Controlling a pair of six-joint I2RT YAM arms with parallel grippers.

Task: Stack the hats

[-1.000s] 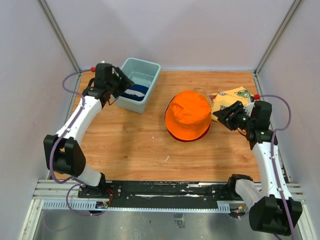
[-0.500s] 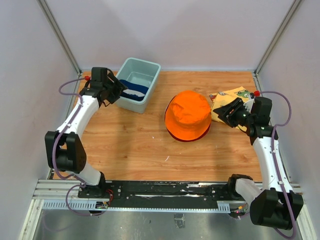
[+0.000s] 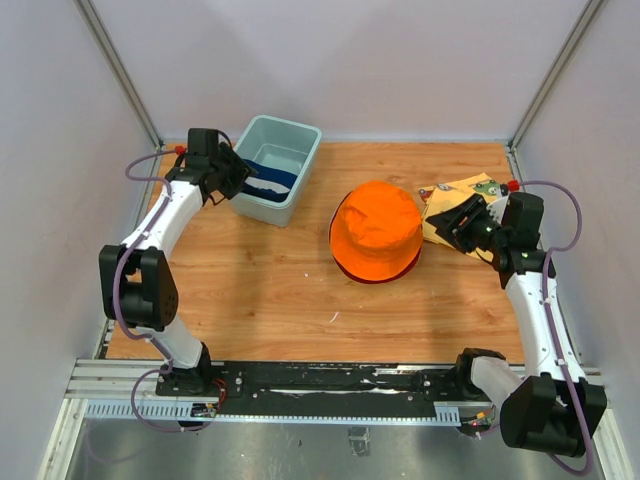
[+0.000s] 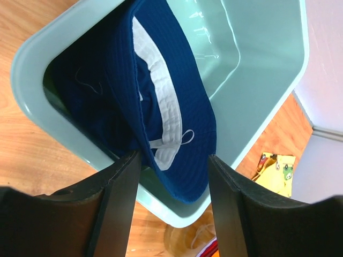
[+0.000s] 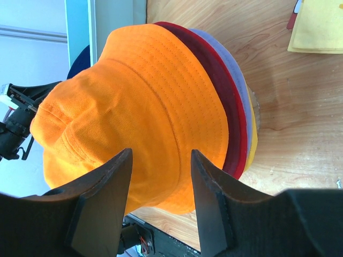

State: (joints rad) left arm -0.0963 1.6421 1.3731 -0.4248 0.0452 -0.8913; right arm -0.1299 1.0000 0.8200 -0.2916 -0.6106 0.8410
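An orange hat [image 3: 375,232] tops a stack of hats in the middle of the table. In the right wrist view the orange hat [image 5: 134,107] covers maroon, red, lavender and yellow brims [image 5: 240,123]. A navy hat [image 3: 270,184] with a white inner band lies in the teal tub [image 3: 296,134], and its brim [image 4: 187,160] lies below the tub's near rim. My left gripper [image 3: 238,181] hovers at that rim, its jaws open on either side of the navy brim [image 4: 172,161]. My right gripper [image 3: 456,226] stands open and empty [image 5: 161,156] to the right of the stack.
A yellow printed cloth [image 3: 462,194] lies flat at the back right, behind my right gripper. The clear edge of a stand [image 5: 255,110] shows under the stack. Grey walls close the table on three sides.
My left gripper has shifted slightly at the tub's left rim and its jaws have narrowed around the navy brim. My right arm shifted a little, then held still.
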